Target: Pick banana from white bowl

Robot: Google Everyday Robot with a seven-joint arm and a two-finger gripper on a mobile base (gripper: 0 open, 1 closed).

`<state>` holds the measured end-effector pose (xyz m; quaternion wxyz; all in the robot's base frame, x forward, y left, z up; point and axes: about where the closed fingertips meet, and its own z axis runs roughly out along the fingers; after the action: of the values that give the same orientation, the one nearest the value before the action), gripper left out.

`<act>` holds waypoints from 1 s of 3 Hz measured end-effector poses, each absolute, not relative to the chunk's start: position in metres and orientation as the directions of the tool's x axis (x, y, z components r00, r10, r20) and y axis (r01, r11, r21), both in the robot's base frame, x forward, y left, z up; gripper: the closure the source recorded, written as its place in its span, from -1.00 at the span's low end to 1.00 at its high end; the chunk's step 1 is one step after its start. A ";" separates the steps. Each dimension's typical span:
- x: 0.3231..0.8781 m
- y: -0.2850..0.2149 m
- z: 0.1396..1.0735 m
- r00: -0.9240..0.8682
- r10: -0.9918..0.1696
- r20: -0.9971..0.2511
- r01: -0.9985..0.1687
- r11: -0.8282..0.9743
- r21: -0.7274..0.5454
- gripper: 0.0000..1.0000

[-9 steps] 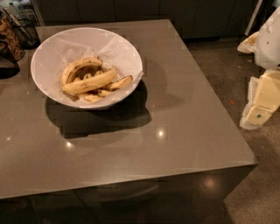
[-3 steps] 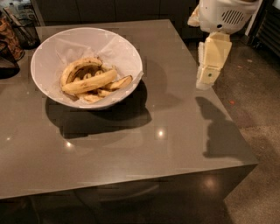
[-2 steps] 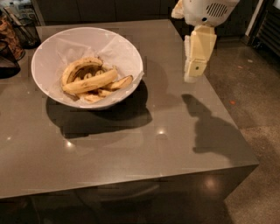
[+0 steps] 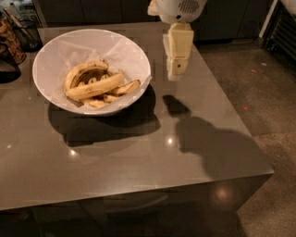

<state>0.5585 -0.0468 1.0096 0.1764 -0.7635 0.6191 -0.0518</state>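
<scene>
Pincer [image 4: 175, 69]: pale yellow, hangs tip-down from the white wrist housing [image 4: 180, 8], over the far right part of the table [image 4: 138, 162]. It sits just right of the white bowl [image 4: 50, 52], level with the bowl's right rim and apart from it. It is up off the table: its shadow [image 4: 175, 105] falls nearer on the surface, separate from the tip. Released or clenched: released.

White bowl: far left half of the table, upright, lined with crinkled white paper [image 4: 124, 48] that rises up the far right wall. It casts a dark shadow on the table on its near side.

Banana [image 4: 95, 86]: in the bowl, lying across the middle of the pile, nearly straight, plain yellow, with its right end tilted slightly towards the far side. The pincer is well to its right and does not touch it.

Other fruit in the bowl:
- curved banana [image 4: 81, 70] with dark streaks, arched just behind the banana and touching it at the left end
- short yellow-brown pieces [image 4: 127, 86] at the banana's right end and along its near side

A broad arm shadow [image 4: 215, 143] covers the near right part of the table. A dark wire basket [image 4: 25, 31] stands at the far left corner. Speckled floor [image 4: 263, 88] is to the right of the table.
</scene>
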 end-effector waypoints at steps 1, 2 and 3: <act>0.563 -0.044 1.010 0.236 -0.960 -0.153 -0.922 -0.171 -0.348 -1.00; 0.577 -0.025 1.002 0.238 -0.948 -0.211 -0.932 -0.162 -0.325 -1.00; 0.589 -0.006 0.982 0.226 -0.940 -0.256 -0.949 -0.154 -0.273 -1.00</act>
<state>0.5895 -0.0060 0.9821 0.1904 -0.7595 0.6218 0.0128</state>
